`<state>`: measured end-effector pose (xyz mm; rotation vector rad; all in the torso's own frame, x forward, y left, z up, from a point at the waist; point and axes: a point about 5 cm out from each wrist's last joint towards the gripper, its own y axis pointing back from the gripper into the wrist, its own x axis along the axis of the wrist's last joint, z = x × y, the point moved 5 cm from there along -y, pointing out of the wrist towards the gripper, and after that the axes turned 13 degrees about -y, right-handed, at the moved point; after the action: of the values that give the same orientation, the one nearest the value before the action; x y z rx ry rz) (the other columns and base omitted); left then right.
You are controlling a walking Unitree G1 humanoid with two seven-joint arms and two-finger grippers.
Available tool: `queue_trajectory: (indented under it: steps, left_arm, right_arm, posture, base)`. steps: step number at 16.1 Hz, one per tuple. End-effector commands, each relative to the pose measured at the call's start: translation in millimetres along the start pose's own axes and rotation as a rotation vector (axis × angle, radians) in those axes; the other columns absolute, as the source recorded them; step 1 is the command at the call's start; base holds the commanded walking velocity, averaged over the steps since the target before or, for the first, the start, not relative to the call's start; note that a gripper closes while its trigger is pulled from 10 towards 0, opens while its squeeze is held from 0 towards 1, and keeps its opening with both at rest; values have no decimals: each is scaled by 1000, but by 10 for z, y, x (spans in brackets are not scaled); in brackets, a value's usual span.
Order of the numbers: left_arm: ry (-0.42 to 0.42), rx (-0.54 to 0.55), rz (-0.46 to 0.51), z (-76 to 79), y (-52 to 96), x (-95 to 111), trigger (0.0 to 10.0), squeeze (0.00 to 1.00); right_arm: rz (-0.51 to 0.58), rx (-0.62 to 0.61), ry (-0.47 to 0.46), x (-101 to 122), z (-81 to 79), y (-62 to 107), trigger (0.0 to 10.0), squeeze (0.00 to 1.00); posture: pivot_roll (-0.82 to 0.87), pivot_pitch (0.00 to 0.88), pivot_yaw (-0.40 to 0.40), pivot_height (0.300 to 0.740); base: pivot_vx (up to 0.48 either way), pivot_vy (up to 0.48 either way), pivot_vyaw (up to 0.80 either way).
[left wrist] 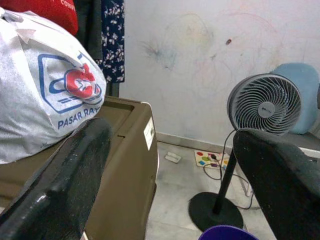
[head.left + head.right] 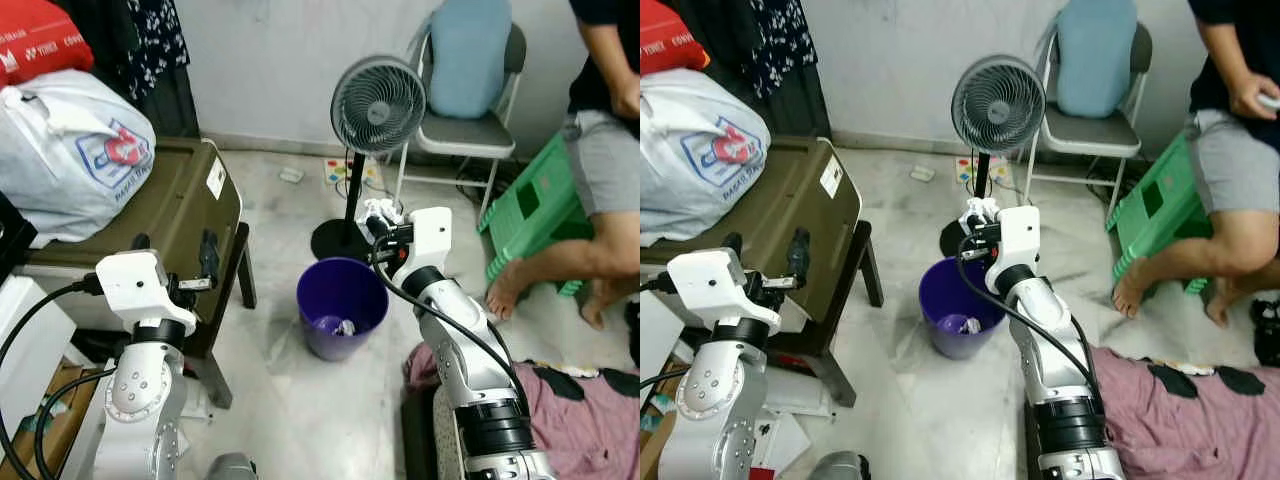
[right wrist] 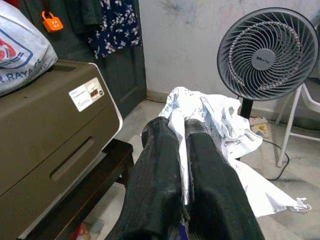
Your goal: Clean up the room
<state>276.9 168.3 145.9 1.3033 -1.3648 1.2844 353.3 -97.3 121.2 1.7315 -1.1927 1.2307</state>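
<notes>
- A brown storage box is set on a dark bench at the left, and a white bag with a red and blue print is rested on its top.
- A person is seated at the far right beside a green stool, with bare feet on the floor.
- A grey chair with a blue cushion is placed against the far wall.
- A standing fan is positioned just behind a purple bin in the middle of the floor; some scraps are seen inside the bin.
- The right gripper is raised above the far rim of the bin, its fingers clenched on crumpled white paper.
- The left gripper is held near the box at the left, its fingers spread wide with nothing between them.
</notes>
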Motion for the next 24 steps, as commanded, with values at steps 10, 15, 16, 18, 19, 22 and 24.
queue_trajectory:
  steps: [10,15,16,18,19,22,24]
  left_arm:
    - [-4,-18,-4,27,-18,-22,10000,0]
    - [-6,-27,1,45,-21,-15,10000,0]
    - [-5,-28,2,48,-21,-16,10000,0]
    - [-2,-33,8,51,-23,-9,10000,0]
    - [-1,-33,8,50,-23,-10,10000,0]
    - [-1,-29,7,53,-27,-5,10000,0]
    - [-1,-29,6,53,-29,-6,10000,0]
  right_arm:
    - [7,37,7,54,-84,-38,10000,0]
    - [1,39,0,40,-93,-48,10000,0]
    - [-1,38,-2,36,-90,-49,10000,0]
    - [-8,34,-4,20,-87,-53,10000,0]
    - [-10,34,-3,18,-88,-55,10000,0]
    - [-12,35,-4,23,-84,-60,10000,0]
    - [-12,35,-4,25,-83,-62,10000,0]
  posture:
    - [16,0,-53,740]
    - [16,0,-53,740]
    - [16,0,-53,740]
    - [16,0,-53,740]
    - [16,0,-53,740]
    - [14,0,-53,740]
    - [14,0,-53,740]
  base:
    - [292,0,276]
    - [253,0,0]
    - [322,0,0]
    - [392,0,0]
    - [416,0,-587]
    - [410,0,-504]
    - [375,0,0]
